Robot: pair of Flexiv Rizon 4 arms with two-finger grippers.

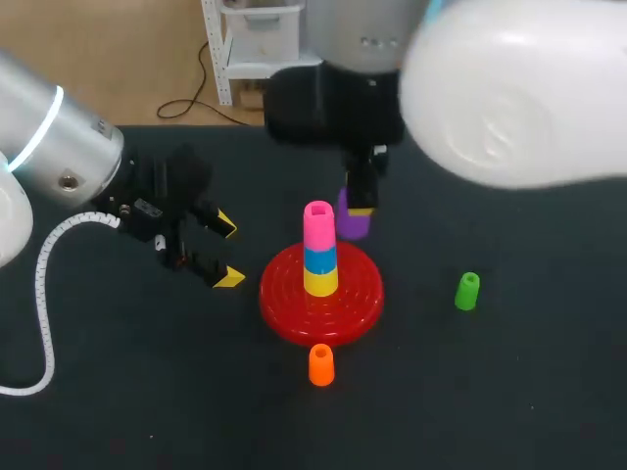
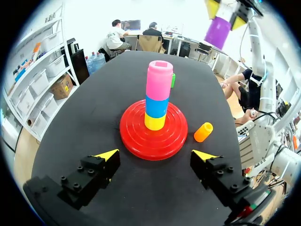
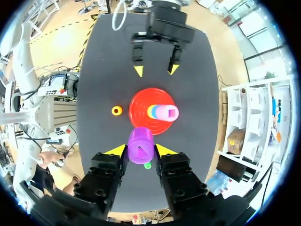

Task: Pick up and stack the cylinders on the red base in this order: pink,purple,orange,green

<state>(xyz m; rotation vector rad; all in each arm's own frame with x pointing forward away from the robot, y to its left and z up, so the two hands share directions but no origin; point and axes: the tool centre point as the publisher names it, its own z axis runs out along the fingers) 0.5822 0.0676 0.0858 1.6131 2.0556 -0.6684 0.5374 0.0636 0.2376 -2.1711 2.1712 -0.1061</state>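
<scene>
My left gripper (image 1: 227, 252) is hovering wide open and empty left of the red base (image 1: 284, 305), where the pink cylinder (image 1: 318, 223) is topping a blue piece (image 1: 319, 258) and a yellow piece (image 1: 320, 282). The orange cylinder (image 1: 321, 365) is standing just in front of the base. My right gripper (image 3: 140, 151) is clasping the purple cylinder (image 1: 353, 225) aloft behind the base, and the green cylinder (image 1: 467, 291) is standing farther right.

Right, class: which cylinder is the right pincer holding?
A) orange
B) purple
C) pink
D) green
B: the purple cylinder is clamped between the yellow tips of the right pincer, while orange and green lie on the table and pink tops the stack.
</scene>
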